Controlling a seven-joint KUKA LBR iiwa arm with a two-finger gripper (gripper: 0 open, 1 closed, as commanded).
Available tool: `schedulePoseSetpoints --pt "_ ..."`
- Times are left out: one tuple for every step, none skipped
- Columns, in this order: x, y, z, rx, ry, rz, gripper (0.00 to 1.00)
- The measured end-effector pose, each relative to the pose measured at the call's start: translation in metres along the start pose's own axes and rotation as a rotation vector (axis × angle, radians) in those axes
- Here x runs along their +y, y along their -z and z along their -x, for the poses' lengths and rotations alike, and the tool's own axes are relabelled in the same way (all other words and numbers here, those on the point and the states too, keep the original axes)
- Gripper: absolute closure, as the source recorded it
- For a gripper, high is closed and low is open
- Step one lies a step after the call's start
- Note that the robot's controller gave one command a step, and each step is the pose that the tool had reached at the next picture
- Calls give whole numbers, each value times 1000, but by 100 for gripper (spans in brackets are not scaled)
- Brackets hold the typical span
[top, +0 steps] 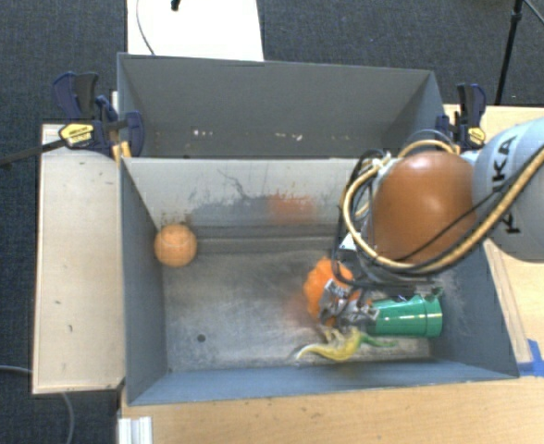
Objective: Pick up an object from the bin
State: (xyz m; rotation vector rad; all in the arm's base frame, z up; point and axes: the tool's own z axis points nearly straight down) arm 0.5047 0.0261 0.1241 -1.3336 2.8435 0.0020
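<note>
My arm comes in over the right rim of the bin. My end effector is low over the floor in the right front part of the bin. The round brown cover on my wrist sits above it, and the cables loop round the cover's left side. From this angle the cover and wrist hide much of the end effector, so I cannot tell whether it is released or clenched, or whether anything is in it.

The nearest thing is a small orange lump, which lies just to the left of my end effector and slightly further back. It is so close that I cannot say whether they touch. A green cup lies on its side just to the right of the end effector, with its wider end pointing towards the right wall. In front of both, near the bin's front wall, lies a thin, bent yellow thing. I cannot make out what kind of thing it is.

An orange ball rests well apart from all of these, at the far left of the floor where the left wall meets the back slope.
</note>
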Motion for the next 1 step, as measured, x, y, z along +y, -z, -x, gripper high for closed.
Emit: schedulePoseSetpoints --pt "-19 153 24 -3 133 -3 100"
